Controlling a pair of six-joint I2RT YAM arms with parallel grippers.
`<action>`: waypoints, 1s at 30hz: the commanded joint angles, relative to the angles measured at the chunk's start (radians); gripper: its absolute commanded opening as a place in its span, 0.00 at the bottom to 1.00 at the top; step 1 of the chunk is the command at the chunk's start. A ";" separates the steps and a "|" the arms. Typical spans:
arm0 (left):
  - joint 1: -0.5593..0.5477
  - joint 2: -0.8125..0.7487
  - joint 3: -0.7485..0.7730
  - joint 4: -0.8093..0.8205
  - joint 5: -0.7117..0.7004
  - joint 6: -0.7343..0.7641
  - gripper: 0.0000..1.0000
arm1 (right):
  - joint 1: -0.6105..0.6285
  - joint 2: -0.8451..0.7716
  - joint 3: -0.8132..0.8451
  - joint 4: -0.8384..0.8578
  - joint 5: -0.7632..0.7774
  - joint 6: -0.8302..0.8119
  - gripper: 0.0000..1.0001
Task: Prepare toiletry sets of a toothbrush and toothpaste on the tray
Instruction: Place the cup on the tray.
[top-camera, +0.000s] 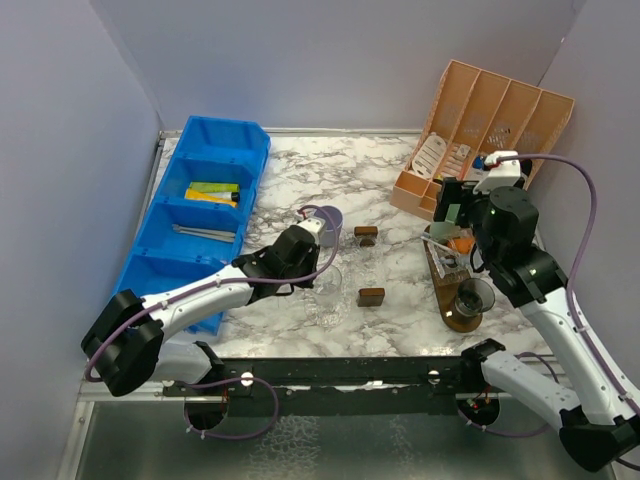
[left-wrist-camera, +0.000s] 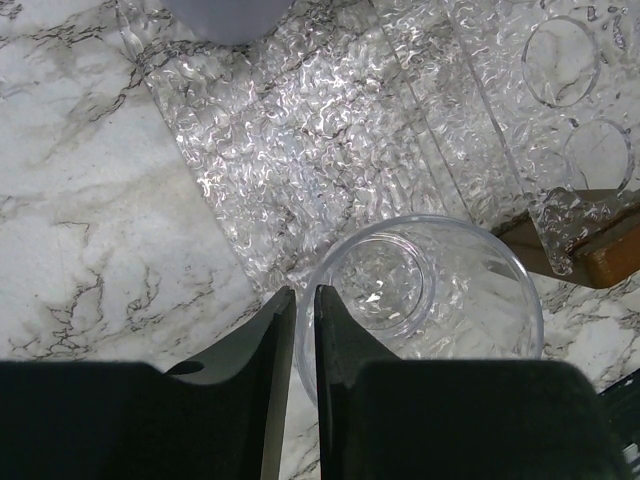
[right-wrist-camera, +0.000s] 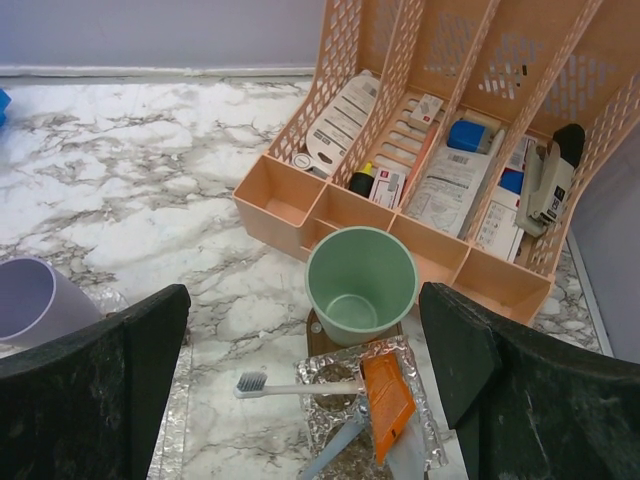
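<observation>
Two jaws astride clear cup (left-wrist-camera: 440, 300) rim

The table (top-camera: 380, 170) has a white marble-pattern top. A blue compartment bin (top-camera: 215, 160) stands along its left edge. A peach lattice desk organizer (top-camera: 490, 110) stands at the rear right. A dark wooden tray (top-camera: 444, 290) lies at the right. Two small wooden blocks (top-camera: 366, 234) lie at centre, apparently supporting a clear textured tray (left-wrist-camera: 330, 130).
</observation>
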 joint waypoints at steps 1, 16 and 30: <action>-0.004 -0.010 0.009 -0.010 0.006 -0.006 0.23 | 0.001 -0.032 -0.013 -0.034 0.031 0.029 0.99; 0.346 -0.092 0.345 -0.281 -0.140 0.065 0.78 | 0.001 -0.012 -0.043 -0.029 0.003 0.028 1.00; 0.772 0.474 0.901 -0.508 -0.105 -0.196 0.46 | 0.001 0.071 -0.027 0.006 0.046 -0.011 1.00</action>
